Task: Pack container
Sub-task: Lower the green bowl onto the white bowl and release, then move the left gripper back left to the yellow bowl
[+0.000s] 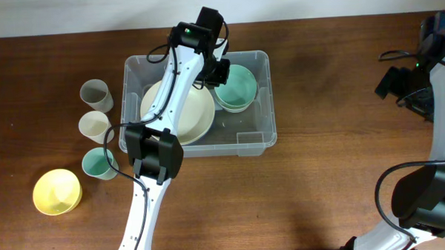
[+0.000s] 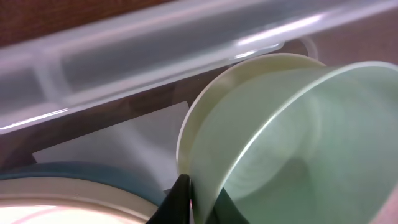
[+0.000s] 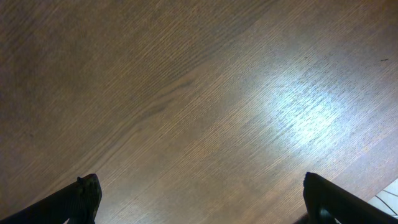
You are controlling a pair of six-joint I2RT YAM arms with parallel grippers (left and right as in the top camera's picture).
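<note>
Brown desk (image 1: 321, 173): container (image 1: 268, 101) sits centre-back. Your left pincer (image 1: 221, 71) is inside it, fingers (image 2: 179, 200) nipped narrowly on the green bowl (image 1: 236, 87) rim. Your right pincer (image 3: 205, 205) gapes wide, holding nothing, over the desk.

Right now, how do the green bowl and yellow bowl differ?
The green bowl sits inside the container, rim between the left fingers; the yellow bowl stands on the table outside it, untouched. Green bowl is mint, yellow bowl bright yellow. Both are round and empty.
</note>
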